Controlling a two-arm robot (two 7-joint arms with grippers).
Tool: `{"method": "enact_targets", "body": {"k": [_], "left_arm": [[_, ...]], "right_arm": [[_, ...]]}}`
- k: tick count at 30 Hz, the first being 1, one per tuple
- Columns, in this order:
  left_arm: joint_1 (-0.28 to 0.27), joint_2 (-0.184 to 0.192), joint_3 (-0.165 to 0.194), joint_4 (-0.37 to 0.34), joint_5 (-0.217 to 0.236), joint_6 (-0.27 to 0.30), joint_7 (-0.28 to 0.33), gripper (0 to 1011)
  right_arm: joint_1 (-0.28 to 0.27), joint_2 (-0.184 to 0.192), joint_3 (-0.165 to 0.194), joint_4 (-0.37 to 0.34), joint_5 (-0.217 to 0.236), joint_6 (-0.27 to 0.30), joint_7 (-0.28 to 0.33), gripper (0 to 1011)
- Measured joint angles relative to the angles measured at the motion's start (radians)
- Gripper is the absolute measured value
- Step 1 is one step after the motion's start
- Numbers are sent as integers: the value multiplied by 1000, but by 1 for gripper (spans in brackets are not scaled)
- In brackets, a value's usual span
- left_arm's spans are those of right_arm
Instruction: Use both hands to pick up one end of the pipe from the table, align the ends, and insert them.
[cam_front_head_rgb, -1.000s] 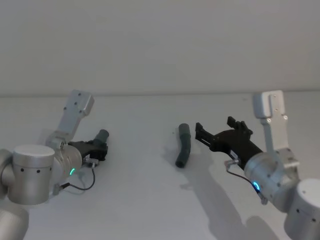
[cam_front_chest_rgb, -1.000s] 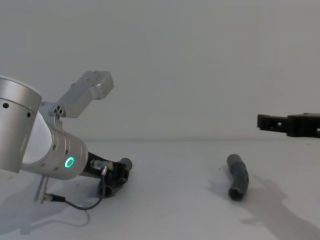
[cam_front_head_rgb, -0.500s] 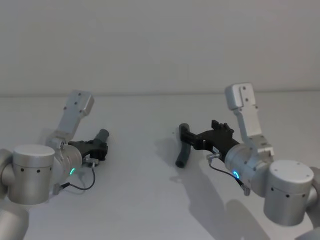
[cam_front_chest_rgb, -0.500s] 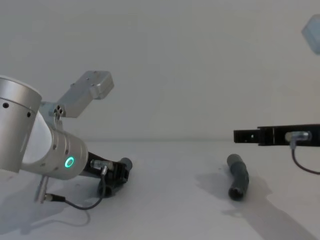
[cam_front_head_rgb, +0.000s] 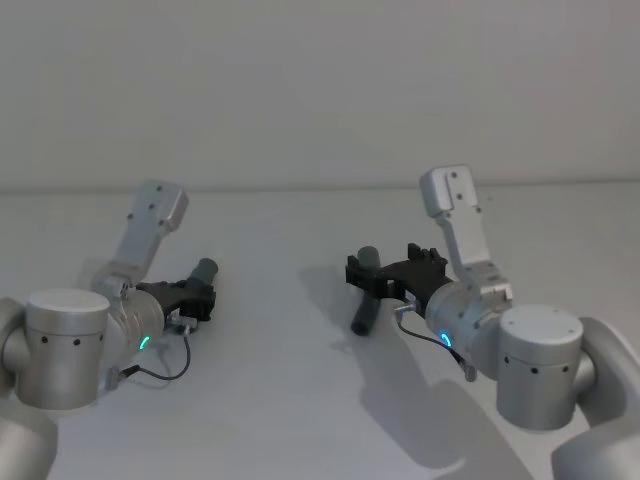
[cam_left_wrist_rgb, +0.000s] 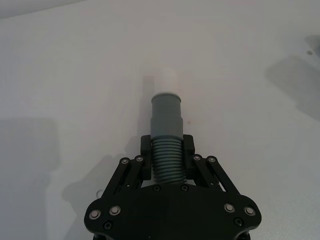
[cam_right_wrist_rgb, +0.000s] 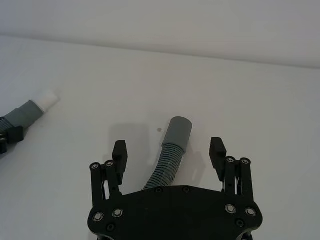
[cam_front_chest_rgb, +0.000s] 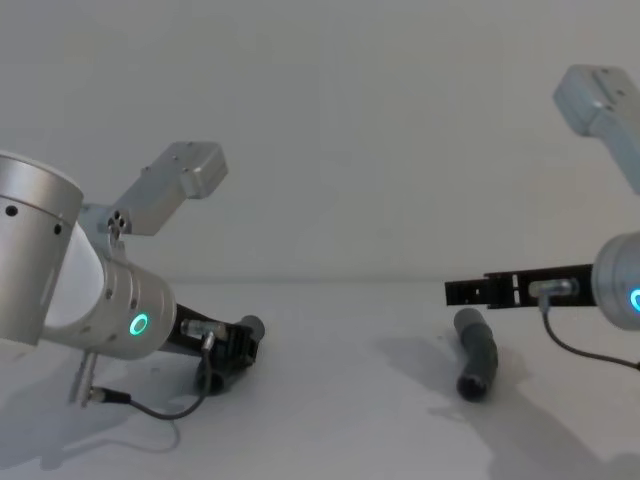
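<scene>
Pipe in two pieces, and both are in play. Nearest the robot, at about 9 o'clock on the table (cam_front_head_rgb: 280, 410), the left gripper (cam_front_head_rgb: 197, 297) has its jaws clamped on the ribbed middle of the first piece (cam_left_wrist_rgb: 166, 125). That grip sits well back, so the white tip (cam_left_wrist_rgb: 167, 81) pokes out free ahead of the fingers, aimed toward 1 o'clock and ready to act as the plug. It rides low; whether it is clear of the surface cannot be told.

A little farther out, near the middle at about 1 o'clock, the right gripper (cam_right_wrist_rgb: 168, 149) hangs over the second piece (cam_front_chest_rgb: 478, 360). Its jaws are spread wide, one finger to each side of the ribbed body, touching nothing yet. The socket end (cam_right_wrist_rgb: 178, 131) lies just beyond the fingertips, toward 12 o'clock, so closing here would likely leave the opening unblocked for the tip. That piece lies flat on the table, bent, well apart from the first. Farthest back stands the pale wall (cam_front_head_rgb: 320, 90).
</scene>
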Motion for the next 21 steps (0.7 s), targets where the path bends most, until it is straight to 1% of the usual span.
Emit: {"method": "enact_targets", "body": {"k": [4,5,13,21], "left_arm": [[0,0,0,0,0,0,0,320],[0,0,0,0,0,0,0,320],[0,0,0,0,0,0,0,320],[0,0,0,0,0,0,0,320]], "right_arm": [[22,-15,-8,38,-11,1,-6,1000],[22,-15,-8,38,-11,1,-6,1000],[55,-43,-15,106,-27,-2,-17,1000],[67,-58,-13,151,-36,-2,-26,1000]]}}
